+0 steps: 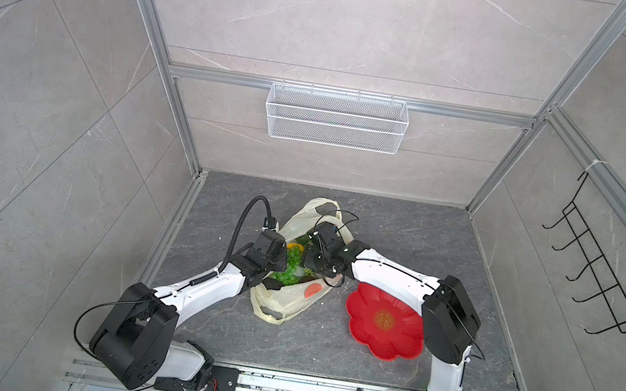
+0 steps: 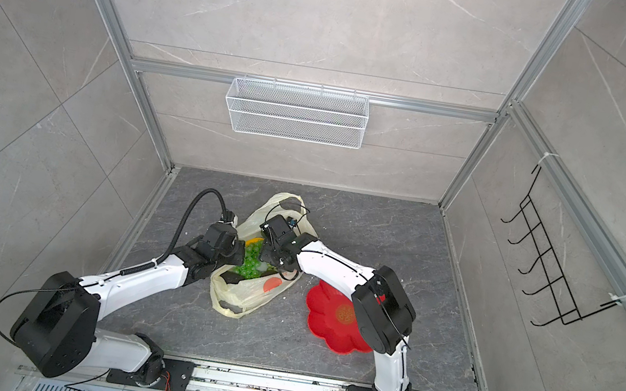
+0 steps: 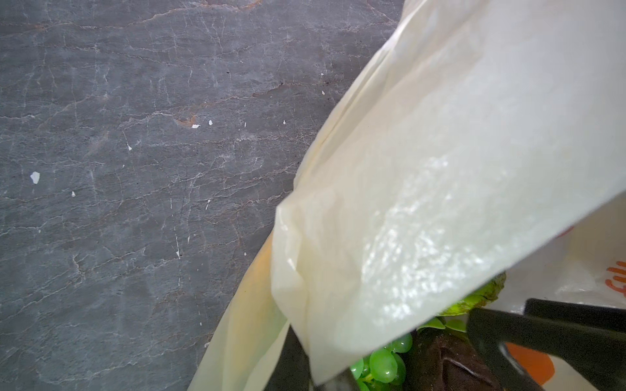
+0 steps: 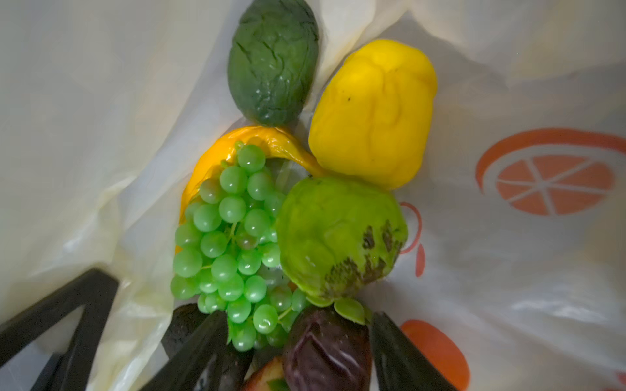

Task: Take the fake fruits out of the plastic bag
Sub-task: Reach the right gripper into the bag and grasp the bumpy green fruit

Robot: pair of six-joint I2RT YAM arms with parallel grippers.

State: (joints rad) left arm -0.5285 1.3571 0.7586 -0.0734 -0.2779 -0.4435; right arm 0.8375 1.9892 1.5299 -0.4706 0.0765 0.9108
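Plastic bag [image 1: 289, 298] full: no fake fruits [image 4: 230, 237] out yet.
Your left claw [image 1: 280, 258] pinches its rim at 9 o'clock; right claw [image 4: 298, 316] gapes empty over them inside; red plate [image 1: 367, 326] at 4 o'clock bare.

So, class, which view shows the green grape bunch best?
The right wrist view: the green grape bunch fills the middle, each grape distinct. Both top views show a small green patch inside the plastic bag; the left wrist view catches few grapes under its film.
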